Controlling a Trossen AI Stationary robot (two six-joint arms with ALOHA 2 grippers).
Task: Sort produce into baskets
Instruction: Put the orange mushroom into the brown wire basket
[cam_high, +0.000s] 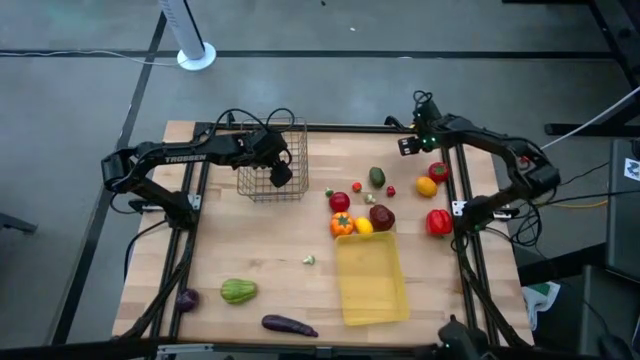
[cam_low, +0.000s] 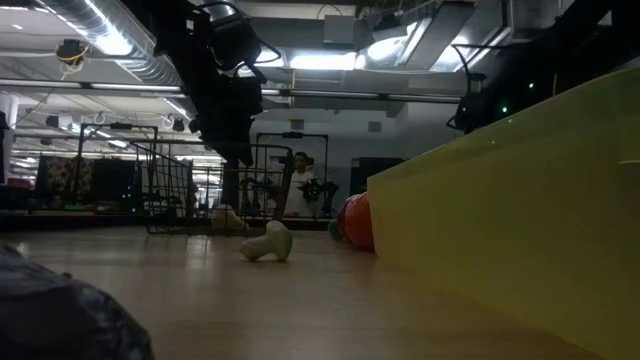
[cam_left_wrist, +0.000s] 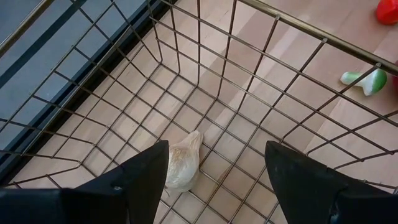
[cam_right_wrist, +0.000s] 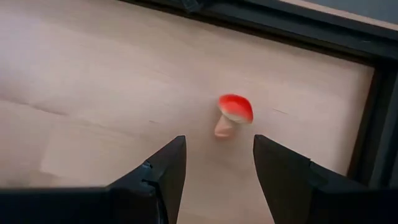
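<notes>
From above, the desk carries at its left front a small dark purple piece, a ribbed green squash and a long purple eggplant. Farther back, the left gripper hangs over the wire-mesh basket; only the left wrist view looks inside, where the two dark fingers stand apart with nothing between them, above a pale whitish piece lying on the mesh floor, and a green-and-white piece lies outside the wires on the wood. The low view shows a whitish mushroom lying on the desk in front of the basket, and a person in the room beyond. Right of centre, the high view shows a cluster of produce just behind the yellow tray: an orange pepper, a yellow piece, a dark red piece, a red one and a green avocado; the tray itself looks empty from above. Farther right lie a yellow-orange fruit, a red tomato and a red pepper. The right gripper sits at the desk's back right corner; its wrist view shows its fingers apart and empty, over a small red-capped mushroom lying on the wood near the desk's dark frame, a piece too small to make out from above.
</notes>
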